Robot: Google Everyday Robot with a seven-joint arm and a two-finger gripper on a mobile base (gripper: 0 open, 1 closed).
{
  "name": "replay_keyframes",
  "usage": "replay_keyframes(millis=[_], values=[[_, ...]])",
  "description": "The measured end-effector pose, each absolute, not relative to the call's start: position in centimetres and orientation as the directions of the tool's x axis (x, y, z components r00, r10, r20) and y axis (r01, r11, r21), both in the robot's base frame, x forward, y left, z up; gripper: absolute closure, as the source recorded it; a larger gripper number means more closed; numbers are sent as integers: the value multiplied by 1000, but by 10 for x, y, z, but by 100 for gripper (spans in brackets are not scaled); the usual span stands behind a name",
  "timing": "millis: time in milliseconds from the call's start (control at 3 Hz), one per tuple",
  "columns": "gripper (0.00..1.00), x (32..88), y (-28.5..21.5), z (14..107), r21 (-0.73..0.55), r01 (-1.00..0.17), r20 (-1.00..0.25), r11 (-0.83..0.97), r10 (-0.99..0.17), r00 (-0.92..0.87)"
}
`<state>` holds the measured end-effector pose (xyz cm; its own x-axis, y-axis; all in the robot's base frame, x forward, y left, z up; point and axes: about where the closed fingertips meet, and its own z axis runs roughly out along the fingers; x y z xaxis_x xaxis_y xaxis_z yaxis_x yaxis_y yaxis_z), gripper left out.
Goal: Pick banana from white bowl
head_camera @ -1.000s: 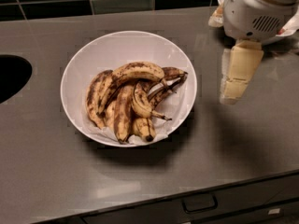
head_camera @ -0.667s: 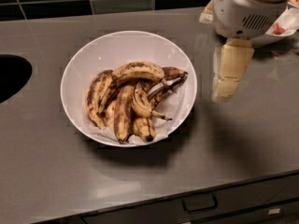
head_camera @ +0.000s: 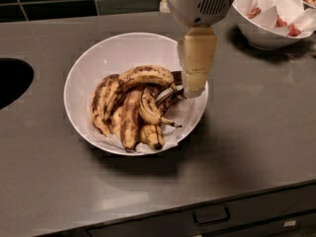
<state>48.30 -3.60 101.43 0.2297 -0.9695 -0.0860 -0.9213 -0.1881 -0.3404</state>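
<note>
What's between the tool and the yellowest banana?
In the camera view, only dark stem ends of browner bananas; the tool hangs over the right rim of the white bowl, just right of the banana.

Nothing in the camera view can be read: no text, label, brand, number or sign. The gripper [head_camera: 193,89], which hangs over the right side of the white bowl [head_camera: 94,58] just beside the right end of the banana [head_camera: 143,75], bears no marking that can be made out. The grey housing [head_camera: 197,1] above it shows only a slotted grille, without lettering.
</note>
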Motion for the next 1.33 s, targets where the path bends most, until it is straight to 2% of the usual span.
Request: replay_keyframes(millis=[1000,1333], values=[[0,508,14,996,-285,-920,-149,-269,-936,319],[0,519,46,983,-265,-916,-172,-300,-920,351]])
